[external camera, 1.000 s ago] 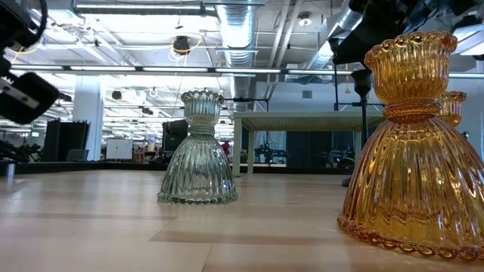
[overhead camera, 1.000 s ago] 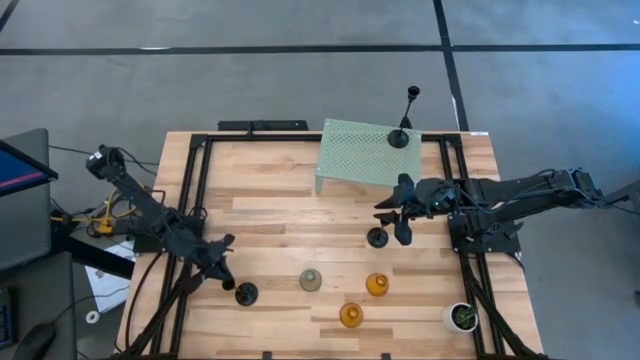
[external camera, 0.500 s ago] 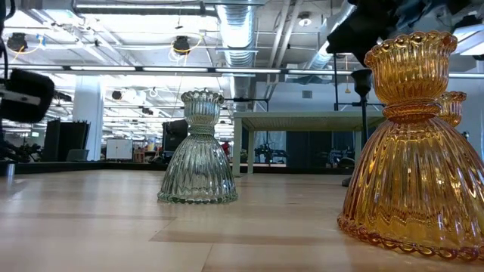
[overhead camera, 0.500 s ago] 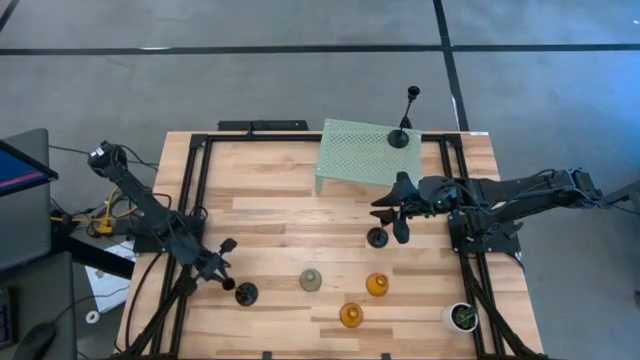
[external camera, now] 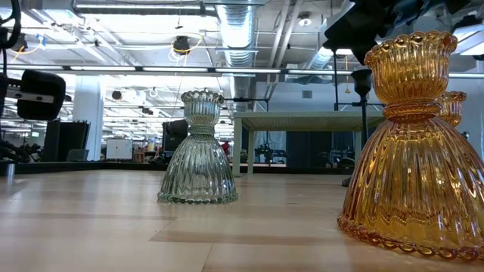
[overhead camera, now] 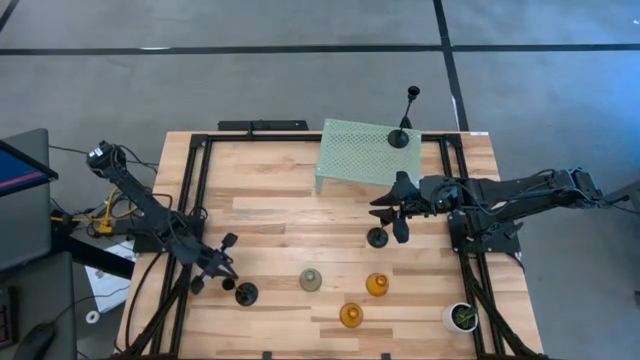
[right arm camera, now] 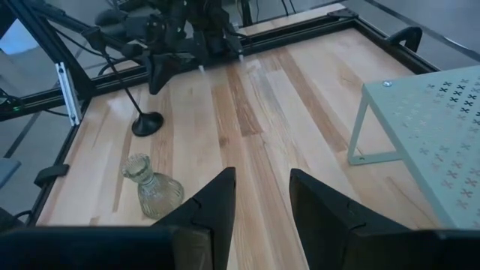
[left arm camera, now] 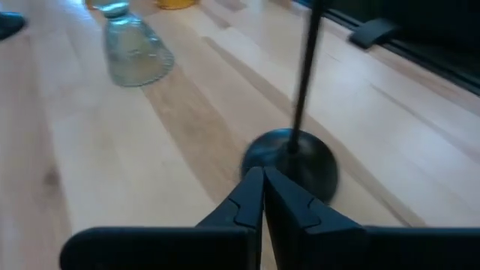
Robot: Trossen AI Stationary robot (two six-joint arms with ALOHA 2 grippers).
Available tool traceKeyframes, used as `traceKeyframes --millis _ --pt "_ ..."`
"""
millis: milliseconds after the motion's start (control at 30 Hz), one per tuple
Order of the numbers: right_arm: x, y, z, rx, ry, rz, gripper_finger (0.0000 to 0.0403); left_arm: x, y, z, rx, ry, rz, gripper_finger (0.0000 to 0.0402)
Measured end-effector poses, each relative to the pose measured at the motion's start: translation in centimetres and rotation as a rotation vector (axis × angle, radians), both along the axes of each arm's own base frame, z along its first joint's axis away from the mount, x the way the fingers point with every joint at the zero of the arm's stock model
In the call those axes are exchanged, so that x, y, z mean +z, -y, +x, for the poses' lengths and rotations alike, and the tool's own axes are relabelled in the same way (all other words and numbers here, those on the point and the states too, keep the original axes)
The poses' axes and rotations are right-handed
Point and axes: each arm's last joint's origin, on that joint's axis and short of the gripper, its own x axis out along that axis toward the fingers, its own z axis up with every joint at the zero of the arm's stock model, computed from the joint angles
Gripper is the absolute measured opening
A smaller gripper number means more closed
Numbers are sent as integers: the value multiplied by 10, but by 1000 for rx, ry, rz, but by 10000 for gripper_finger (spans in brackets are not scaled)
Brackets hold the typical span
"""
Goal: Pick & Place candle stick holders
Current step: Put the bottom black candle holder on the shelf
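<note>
Left gripper (overhead camera: pixel 212 270) closes in on black candle stick holder (overhead camera: pixel 246 293)
Fingers pressed together, empty, holder at its 4 o'clock; right gripper (overhead camera: pixel 388 209), fingers parted, grasps nothing visible.

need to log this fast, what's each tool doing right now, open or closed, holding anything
left tool: closed, empty, beside a black holder.
right tool: open, holding nothing.

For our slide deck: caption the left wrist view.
Shut left gripper facing a black candle stick holder, clear glass holder beyond.
</note>
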Motion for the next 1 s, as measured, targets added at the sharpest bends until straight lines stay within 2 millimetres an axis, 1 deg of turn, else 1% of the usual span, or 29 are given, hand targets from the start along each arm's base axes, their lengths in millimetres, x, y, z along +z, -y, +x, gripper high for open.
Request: traceKeyframes --millis 167,367,700,1000 --pt "0 0 0 3 -1 -7 117 0 -2 1 75 22 21 22" --pt "0 0 0 3 -2 -8 118 0 -3 2 100 28 22 55" --pt "0 1 0 -23 -1 -20 118 4 0 2 -5 25 -36 122" --pt "0 1 0 -38 0 -26 118 13 4 5 -11 95 -109 168"
